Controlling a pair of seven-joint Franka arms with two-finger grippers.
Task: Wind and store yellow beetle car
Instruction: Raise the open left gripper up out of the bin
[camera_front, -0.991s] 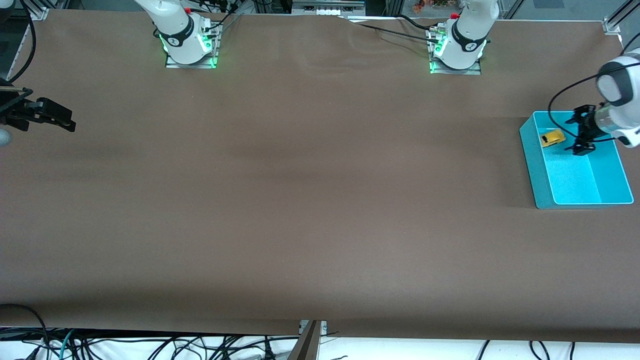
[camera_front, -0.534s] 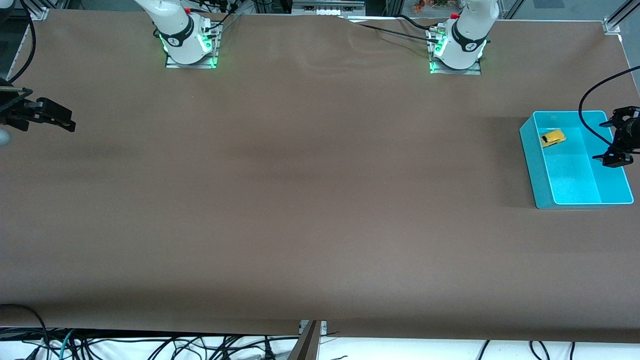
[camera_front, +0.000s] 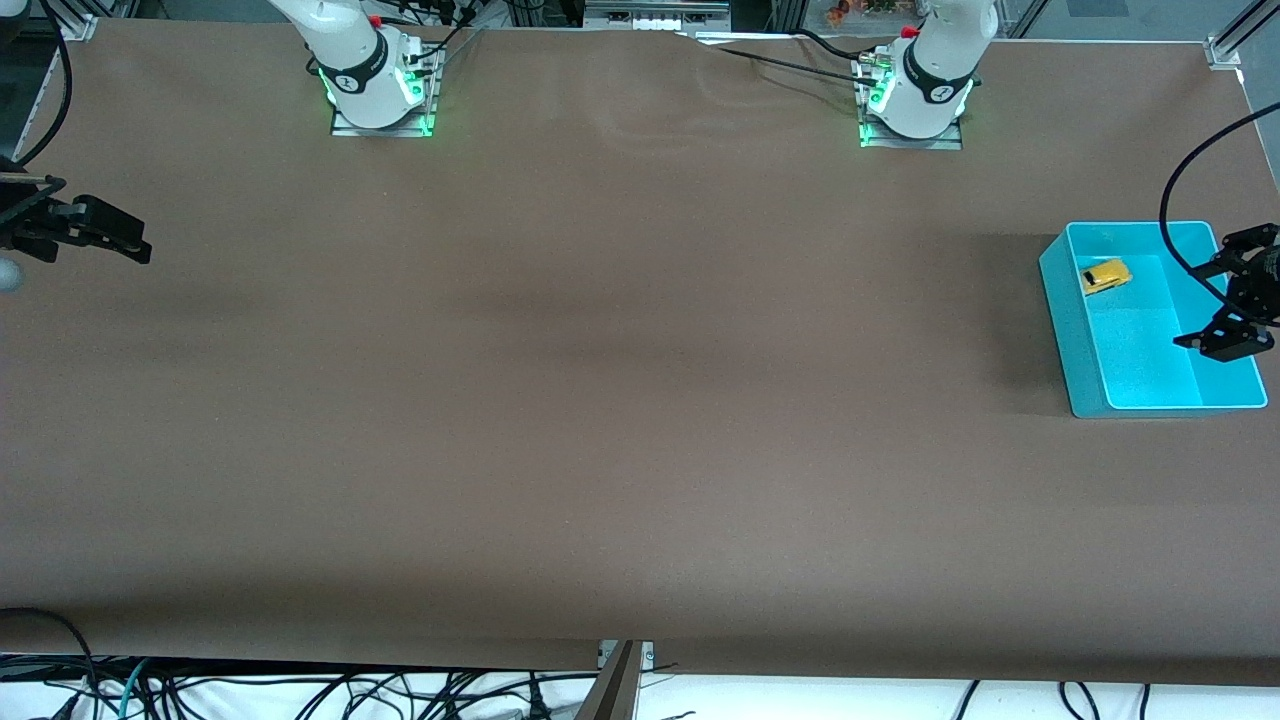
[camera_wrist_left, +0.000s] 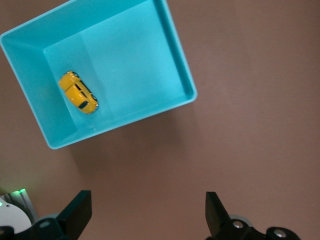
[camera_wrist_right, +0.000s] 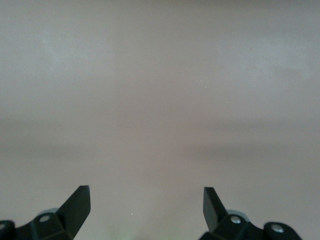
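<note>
The yellow beetle car (camera_front: 1105, 276) lies in the turquoise bin (camera_front: 1062, 300), in the corner farthest from the front camera, on the side toward the table's middle. It also shows in the left wrist view (camera_wrist_left: 78, 92), inside the bin (camera_wrist_left: 180, 65). My left gripper (camera_front: 1233, 292) is open and empty, up in the air over the bin's side toward the left arm's end, apart from the car. In its own view the left gripper (camera_wrist_left: 148, 215) has nothing between its fingers. My right gripper (camera_front: 122, 238) is open and empty and waits over the right arm's end of the table. Its own view (camera_wrist_right: 146, 210) shows only bare table.
The brown table cover (camera_front: 620, 400) holds nothing but the bin. The two arm bases (camera_front: 380, 90) (camera_front: 912, 100) stand along the edge farthest from the front camera. A black cable (camera_front: 1180, 200) loops above the bin.
My left gripper has drawn away from the car toward the left arm's end of the table, open and empty. The car stays in the bin. The right arm has not moved.
</note>
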